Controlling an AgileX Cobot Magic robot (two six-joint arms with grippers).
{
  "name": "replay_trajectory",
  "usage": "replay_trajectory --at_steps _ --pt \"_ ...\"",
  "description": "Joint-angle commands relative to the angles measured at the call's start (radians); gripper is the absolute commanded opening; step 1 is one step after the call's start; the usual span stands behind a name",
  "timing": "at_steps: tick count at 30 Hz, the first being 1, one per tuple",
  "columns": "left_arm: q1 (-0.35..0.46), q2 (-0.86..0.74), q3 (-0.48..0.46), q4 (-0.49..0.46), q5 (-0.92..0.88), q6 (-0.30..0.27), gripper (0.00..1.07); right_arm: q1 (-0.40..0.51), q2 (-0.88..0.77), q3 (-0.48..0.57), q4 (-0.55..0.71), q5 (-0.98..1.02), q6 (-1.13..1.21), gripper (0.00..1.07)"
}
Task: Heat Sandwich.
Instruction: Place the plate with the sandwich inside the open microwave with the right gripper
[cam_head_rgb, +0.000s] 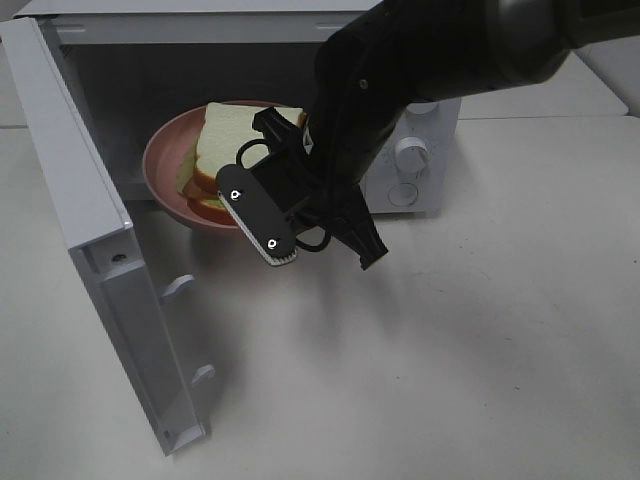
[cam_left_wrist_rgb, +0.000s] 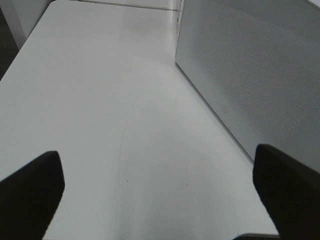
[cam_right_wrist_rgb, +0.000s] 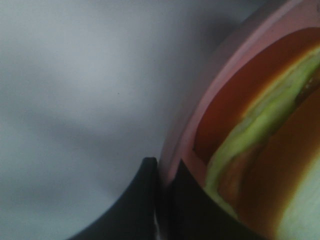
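A: Right wrist view first: what does the right gripper (cam_right_wrist_rgb: 163, 174) have?

B: Its two dark fingers are pinched almost together on the rim of the pink plate (cam_right_wrist_rgb: 200, 95). One finger is outside the rim and one inside.

A: And the sandwich (cam_right_wrist_rgb: 260, 120)?

B: It lies on that plate just past the inner finger, with its green lettuce edge facing the camera. The picture is too blurred there to tell whether the finger touches the bread.

A: Where is the plate?

B: From the high camera it sits in the mouth of the microwave (cam_head_rgb: 430, 160), partly inside the cavity, with the white bread on top. The door (cam_head_rgb: 80, 200) stands swung wide to the left. The right arm (cam_head_rgb: 400, 80) reaches across from the right and covers the plate's right side and part of the control panel. Two white knobs (cam_head_rgb: 410, 155) show beside it.

A: What about the left gripper (cam_left_wrist_rgb: 160, 200)?

B: Its fingers are spread as wide as they go, with nothing between them, above the bare white table (cam_left_wrist_rgb: 100, 100). Just beside it stands a white perforated panel (cam_left_wrist_rgb: 250, 65), probably the outer face of the open door.
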Motion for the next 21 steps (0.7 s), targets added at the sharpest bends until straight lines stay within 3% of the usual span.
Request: replay_trajectory --at_steps 1,21 --pt "0.004 -0.017 0.002 -0.008 -0.012 -0.005 0.97 -0.009 0.036 -0.067 0.005 0.010 -0.016 0.00" --pt "0.004 -0.017 0.002 -0.008 -0.012 -0.006 0.97 -0.045 0.302 -0.506 0.005 0.098 -0.005 0.00"
